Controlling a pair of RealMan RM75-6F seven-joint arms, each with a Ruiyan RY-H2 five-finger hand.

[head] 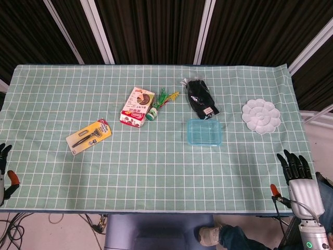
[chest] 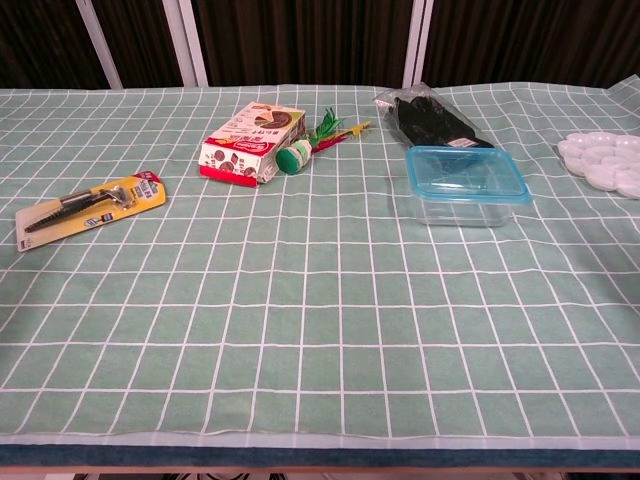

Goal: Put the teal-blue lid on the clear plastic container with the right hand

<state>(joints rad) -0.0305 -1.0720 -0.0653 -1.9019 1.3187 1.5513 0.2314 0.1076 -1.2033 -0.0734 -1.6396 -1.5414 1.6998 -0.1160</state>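
The clear plastic container (head: 205, 133) (chest: 465, 200) stands right of the table's middle. The teal-blue lid (head: 205, 130) (chest: 466, 174) lies on top of it. My right hand (head: 300, 178) hangs off the table's front right corner, far from the container, fingers spread and holding nothing; the chest view does not show it. At the far left edge of the head view my left hand (head: 4, 169) is above the table near its front left corner, only partly in frame, nothing in it.
A black packet (head: 201, 98) lies just behind the container. A white flower-shaped palette (head: 261, 115) is at the right. A snack box (head: 137, 107), a green-tufted toy (head: 158, 104) and a yellow carded tool (head: 88, 136) lie to the left.
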